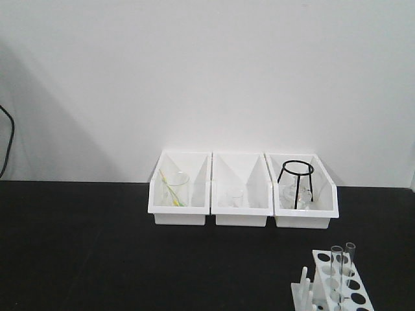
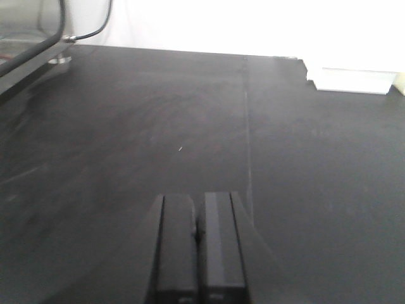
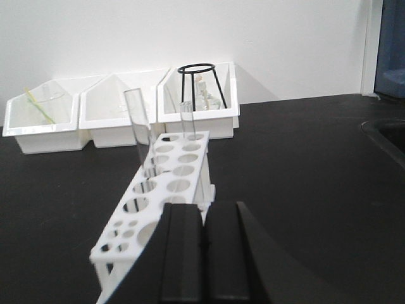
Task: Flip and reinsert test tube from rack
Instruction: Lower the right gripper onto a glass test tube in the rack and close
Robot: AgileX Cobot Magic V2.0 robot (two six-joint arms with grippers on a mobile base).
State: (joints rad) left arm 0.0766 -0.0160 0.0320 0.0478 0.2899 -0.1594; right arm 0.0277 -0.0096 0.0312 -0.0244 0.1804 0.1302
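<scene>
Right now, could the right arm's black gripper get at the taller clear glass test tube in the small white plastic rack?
Probably yes: the taller test tube stands upright just ahead of the right gripper, nothing between them, though its shut jaws must open first.

Right gripper (image 3: 204, 215) closed, just behind rack (image 3: 158, 193); two test tubes (image 3: 138, 126) upright, perhaps empty

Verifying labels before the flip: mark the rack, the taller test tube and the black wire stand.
rack (image 3: 204, 177), right wrist view, white end wall.
taller test tube (image 3: 140, 133), right wrist view, middle of the glass.
black wire stand (image 1: 296, 193), exterior front view, front leg.
</scene>
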